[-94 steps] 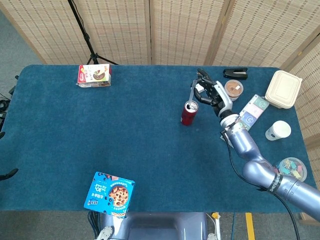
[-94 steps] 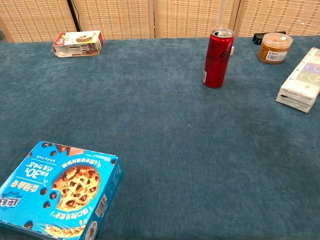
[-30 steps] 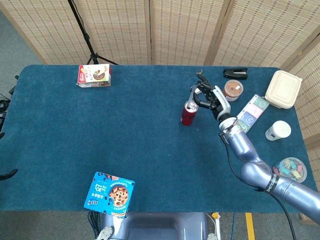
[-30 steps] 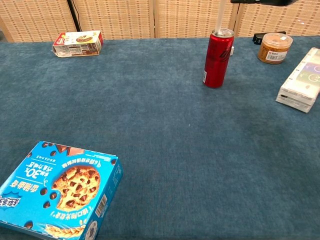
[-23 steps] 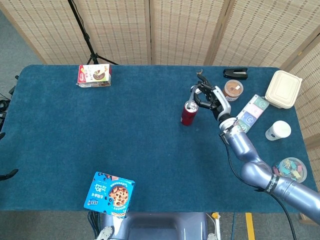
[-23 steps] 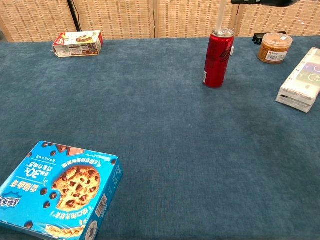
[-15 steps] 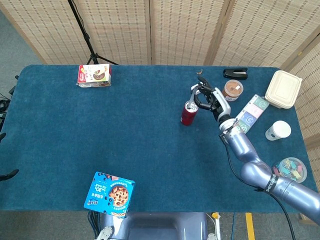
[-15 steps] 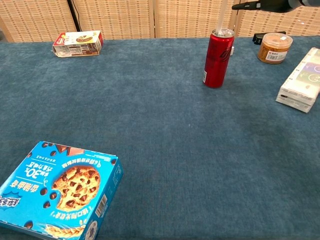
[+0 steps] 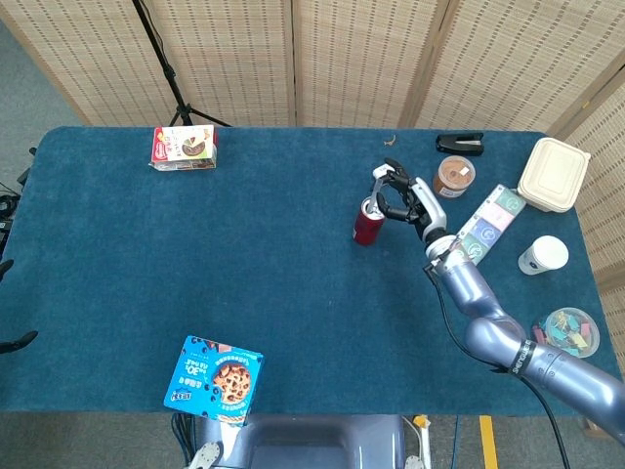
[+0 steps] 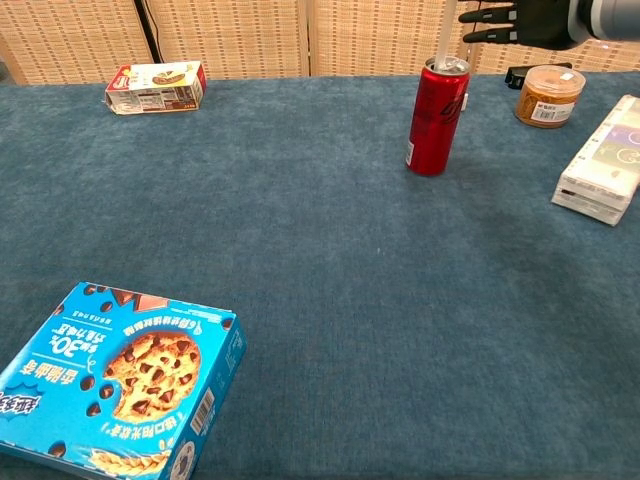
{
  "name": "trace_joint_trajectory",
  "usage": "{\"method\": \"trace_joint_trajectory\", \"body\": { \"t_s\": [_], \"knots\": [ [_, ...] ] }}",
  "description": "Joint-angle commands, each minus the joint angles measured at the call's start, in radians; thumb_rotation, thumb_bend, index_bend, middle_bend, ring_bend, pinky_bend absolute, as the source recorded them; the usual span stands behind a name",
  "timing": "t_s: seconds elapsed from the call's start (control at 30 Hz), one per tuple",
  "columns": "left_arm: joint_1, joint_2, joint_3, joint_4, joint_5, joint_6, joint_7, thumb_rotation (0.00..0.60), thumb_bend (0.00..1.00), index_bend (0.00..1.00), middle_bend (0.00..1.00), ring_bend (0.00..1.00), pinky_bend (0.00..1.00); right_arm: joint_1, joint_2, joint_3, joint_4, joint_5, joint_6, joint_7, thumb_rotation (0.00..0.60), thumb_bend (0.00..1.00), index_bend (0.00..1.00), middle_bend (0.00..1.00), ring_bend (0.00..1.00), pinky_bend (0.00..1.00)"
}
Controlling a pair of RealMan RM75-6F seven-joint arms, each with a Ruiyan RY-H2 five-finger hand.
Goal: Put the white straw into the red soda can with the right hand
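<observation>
The red soda can [image 9: 368, 223] stands upright on the blue table, right of centre, and shows in the chest view as the can [image 10: 436, 116]. The white straw [image 10: 449, 30] rises from the can's opening and runs out of the top of that view; from the head it is a short white straw [image 9: 376, 188]. My right hand [image 9: 398, 198] sits just right of the can top and pinches the straw, with the other fingers [image 10: 490, 24] spread toward it. The contact point itself is small and hard to make out. My left hand shows only its fingertips, at the left edge of the head view.
A brown-lidded jar [image 9: 454, 176], a black stapler [image 9: 459, 144], a flat pastel box [image 9: 488, 220], a white clamshell [image 9: 553, 174] and a white cup [image 9: 542, 255] crowd the right side. A blue cookie box [image 9: 215, 381] lies near front left, a snack box [image 9: 184, 148] far left.
My right hand has come down and toward me beside the can, now showing lower in the chest view. The straw stays in the can, tilted slightly more to the right.
</observation>
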State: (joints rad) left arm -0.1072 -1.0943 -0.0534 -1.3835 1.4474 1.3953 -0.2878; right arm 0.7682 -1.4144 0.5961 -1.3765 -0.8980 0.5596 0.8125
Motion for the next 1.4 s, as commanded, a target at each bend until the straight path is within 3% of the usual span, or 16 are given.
{"method": "trace_joint_trajectory", "body": {
  "t_s": [0.03, 1.4],
  "knots": [
    [-0.001, -0.001, 0.0, 0.001, -0.001, -0.002, -0.002, 0.6, 0.0, 0.0, 0.0, 0.0, 0.0, 0.005, -0.013, -0.008, 0.019, -0.004, -0.006, -0.004, 0.6, 0.58, 0.54, 0.0, 0.0, 0.0],
    [-0.006, -0.014, 0.004, 0.025, -0.012, -0.029, -0.024, 0.6, 0.0, 0.0, 0.0, 0.0, 0.0, 0.036, -0.107, -0.07, 0.185, -0.139, -0.054, 0.006, 0.6, 0.58, 0.52, 0.0, 0.0, 0.0]
  ]
}}
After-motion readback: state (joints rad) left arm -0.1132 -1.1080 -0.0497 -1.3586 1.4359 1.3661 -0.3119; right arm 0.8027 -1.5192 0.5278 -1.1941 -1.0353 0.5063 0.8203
